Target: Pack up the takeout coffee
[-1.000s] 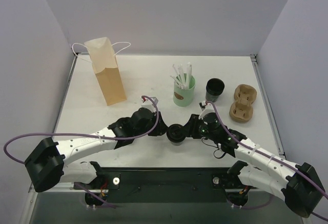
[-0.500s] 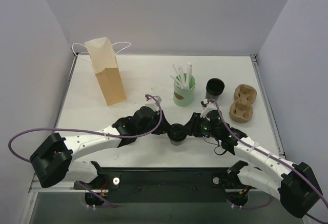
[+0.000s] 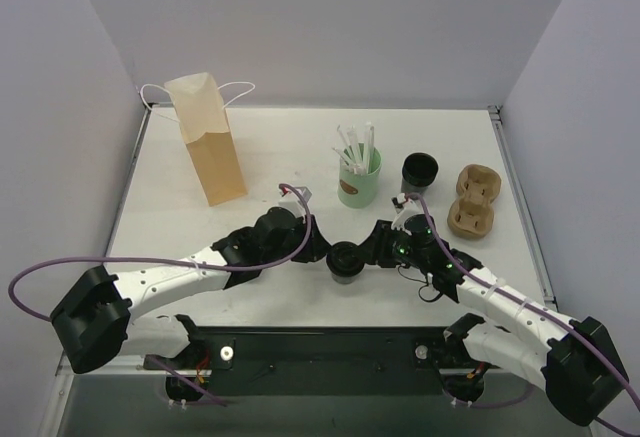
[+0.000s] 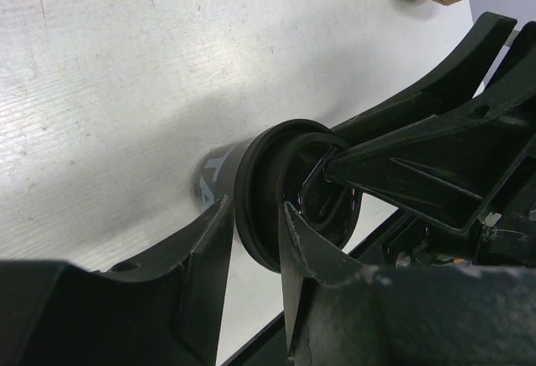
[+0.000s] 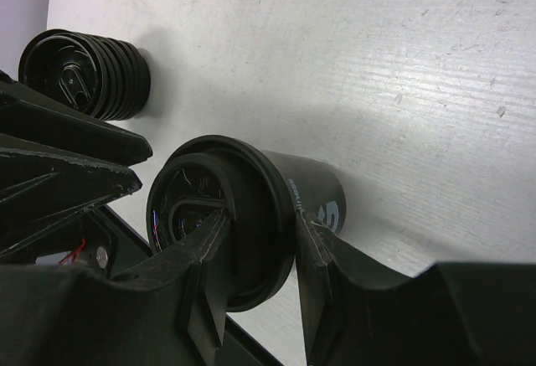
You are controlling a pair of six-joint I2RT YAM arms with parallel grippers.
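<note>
your left arm (image 3: pixel 180 277) and right arm (image 3: pixel 490 302) lie low, stretched inward until they meet. your left gripper (image 4: pixel 255 215) and right gripper (image 5: pixel 261 230) both clamp the cup (image 3: pixel 345 260) from opposite sides.

I find little legible text. Only marking: a partial white print (image 5: pixel 332 212) on the takeout coffee (image 5: pixel 308 183) wall, just beyond the right gripper (image 5: pixel 260 230); partly readable ("iness") in the right wrist view.

Even, diffuse light from above keeps the worktop (image 3: pixel 270 147) bright, with only short, soft shadows beside the paper bag (image 3: pixel 206 137). In the wrist views the worktop glares pale. The left fingers (image 4: pixel 205 253) and right fingers (image 5: pixel 201 270) are dark, blurred masses, and the takeout coffee (image 5: pixel 251 215) lid shows faint glints, possibly lamp reflections.
</note>
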